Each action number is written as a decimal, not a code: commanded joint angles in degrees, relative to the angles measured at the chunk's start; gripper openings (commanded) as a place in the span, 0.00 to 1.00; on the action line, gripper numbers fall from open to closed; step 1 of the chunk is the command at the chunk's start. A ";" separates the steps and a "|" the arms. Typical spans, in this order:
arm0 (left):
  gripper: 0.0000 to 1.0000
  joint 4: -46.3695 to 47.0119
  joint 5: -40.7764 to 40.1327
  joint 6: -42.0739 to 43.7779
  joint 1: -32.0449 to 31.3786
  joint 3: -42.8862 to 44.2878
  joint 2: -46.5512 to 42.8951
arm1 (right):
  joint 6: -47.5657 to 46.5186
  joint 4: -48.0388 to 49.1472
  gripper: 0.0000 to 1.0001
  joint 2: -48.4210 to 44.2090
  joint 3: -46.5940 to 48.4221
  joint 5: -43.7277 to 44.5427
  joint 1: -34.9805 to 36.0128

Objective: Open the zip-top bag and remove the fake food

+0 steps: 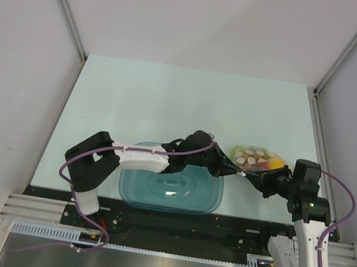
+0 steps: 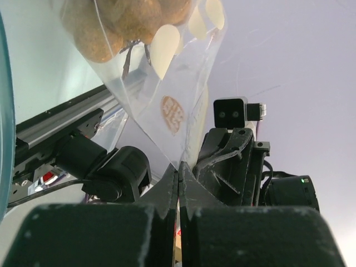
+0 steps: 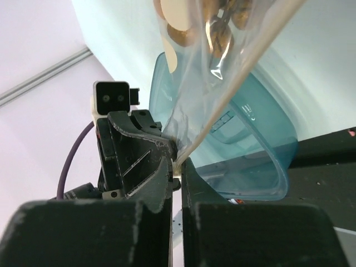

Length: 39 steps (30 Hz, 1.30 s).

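- Both pairs of jaws are pinched closed on one thin edge of the zip-top bag [image 1: 255, 160]. My left gripper [image 1: 235, 170] and my right gripper [image 1: 257, 177] meet tip to tip just right of the tub [image 1: 170, 187], and each nips the film from its own side.
- Widest of all is the table [image 1: 170, 99], flat, matte and pale mint, with white walls [image 1: 16, 49] around it.
- Next, the tub is teal, translucent and glossy, a rectangle with rounded corners. My left forearm crosses its far rim. The right wrist view catches only one curved end of it.
- Clear and crinkly, the zip-top bag is printed with cream ovals. From above it bulges just beyond both grippers, near the tub's far right corner. Whether it touches the table I cannot tell.
- Only the right wrist view shows a thicker pale band [image 3: 250, 55] along the bag's edge, running down into my right jaws. I cannot tell whether it is sealed.
- Inside the bag, the fake food [image 1: 267, 163] reads from above as yellow and red bits. The wrist views show rough orange-brown balls [image 2: 105, 28] on dark stems instead, cut off at the top.
- Only the left wrist view shows a small orange oval print [image 2: 172, 114] on the film.
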 commanded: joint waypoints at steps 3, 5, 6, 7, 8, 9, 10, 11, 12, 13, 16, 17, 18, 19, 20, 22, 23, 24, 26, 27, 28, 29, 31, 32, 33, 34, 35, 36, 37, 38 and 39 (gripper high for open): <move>0.00 0.42 -1.36 -2.84 1.63 -0.80 -3.87 | -12.60 -6.84 0.00 3.74 7.44 5.42 -7.12; 0.00 0.77 -1.10 -2.57 2.07 -0.62 -3.78 | -15.32 -8.60 0.00 5.14 9.02 4.73 -10.28; 0.00 0.77 -0.84 -2.49 2.34 -0.53 -3.70 | -17.16 -9.22 0.00 5.33 9.37 4.72 -11.08; 0.00 0.95 -1.01 -2.31 2.51 -0.44 -3.69 | -18.05 -9.74 0.00 5.50 9.73 4.64 -11.96; 0.00 1.04 -1.19 -2.13 2.51 -0.53 -3.78 | -18.67 -11.05 0.00 5.85 10.08 4.72 -12.84; 0.00 0.95 -1.19 -1.78 2.95 -0.53 -3.87 | -19.98 -11.59 0.00 6.03 10.17 4.72 -14.33; 0.00 1.04 -1.10 -1.78 3.04 -0.62 -3.87 | -20.78 -12.20 0.00 6.21 10.08 4.55 -15.04; 0.00 1.30 -1.10 -2.22 3.30 -0.97 -3.96 | -21.31 -12.56 0.00 6.56 10.17 4.81 -15.74; 0.00 2.08 -1.01 -2.31 3.83 -1.23 -4.05 | -22.01 -12.91 0.00 6.91 10.17 4.72 -16.97; 0.00 2.26 -1.01 -2.40 4.18 -1.32 -4.31 | -23.23 -13.09 0.00 7.09 10.34 4.90 -17.33; 0.00 1.30 -0.84 -1.08 5.67 -0.97 -5.27 | -25.69 -13.44 0.00 9.10 11.74 7.53 -17.51; 0.00 0.69 -0.75 0.31 6.11 -0.45 -5.54 | -26.49 -14.22 0.00 9.98 12.36 9.36 -17.51; 0.00 -0.97 -0.66 1.28 7.16 -0.01 -5.80 | -27.19 -14.75 0.00 11.29 12.97 10.34 -17.59; 0.00 -1.59 -0.83 2.16 7.52 0.43 -5.98 | -27.98 -15.54 0.00 12.18 14.20 11.13 -17.60; 0.00 -2.12 -1.01 2.70 7.87 0.87 -6.15 | -29.12 -16.07 0.00 12.97 14.82 13.05 -17.68; 0.00 -1.34 -0.84 2.88 8.49 0.79 -5.63 | -30.36 -17.13 0.00 15.59 16.92 15.17 -17.68; 0.00 -0.47 -0.66 2.62 8.66 0.87 -5.11 | -31.32 -17.31 0.00 16.31 17.81 17.01 -17.77; 0.00 -0.11 -0.23 2.53 9.10 0.87 -4.84 | -31.77 -17.48 0.00 17.45 18.51 17.72 -17.77; 0.00 0.51 -0.13 2.53 9.54 0.61 -4.58 | -32.30 -17.75 0.00 20.26 20.26 19.13 -18.12; 0.00 0.94 -0.22 2.44 10.24 0.52 -4.40 | -32.91 -17.66 0.00 20.97 20.80 19.40 -18.21; 0.00 1.38 -0.48 2.44 10.60 0.35 -4.40 | -33.09 -17.66 0.00 21.67 21.32 19.66 -18.30; 0.00 2.17 -0.57 2.35 11.03 -0.09 -4.48 | -33.35 -17.75 0.00 23.07 22.11 20.53 -18.39; 0.00 3.49 0.91 2.61 12.18 0.00 -3.70 | -33.53 -17.31 0.00 24.31 22.91 19.32 -18.47; 0.00 5.76 2.23 3.83 12.44 0.78 -3.17 | -33.27 -17.39 0.00 24.84 23.00 16.79 -18.47; 0.00 5.70 4.33 5.15 12.62 2.09 -2.21 | -32.57 -17.48 0.00 25.10 23.44 15.63 -18.47; 0.00 4.48 6.09 6.55 12.62 3.58 -0.37 | -31.26 -17.92 0.00 25.19 23.61 14.40 -18.56; 0.01 2.20 9.41 9.09 12.45 6.73 0.78 | -30.55 -17.92 0.00 25.19 23.53 11.95 -18.48; 0.14 1.74 10.75 9.99 11.75 7.81 1.57 | -29.93 -17.92 0.00 25.02 23.44 10.80 -18.56; 0.23 1.13 11.81 10.60 11.31 8.60 2.62 | -28.79 -18.01 0.00 24.93 23.35 10.00 -18.56; 0.40 1.12 12.78 11.13 10.78 8.61 2.63 | -28.35 -18.01 0.00 24.76 23.44 8.17 -18.56; 0.48 1.39 12.87 11.57 9.64 8.35 2.72 | -27.82 -17.92 0.00 24.58 23.44 7.28 -18.56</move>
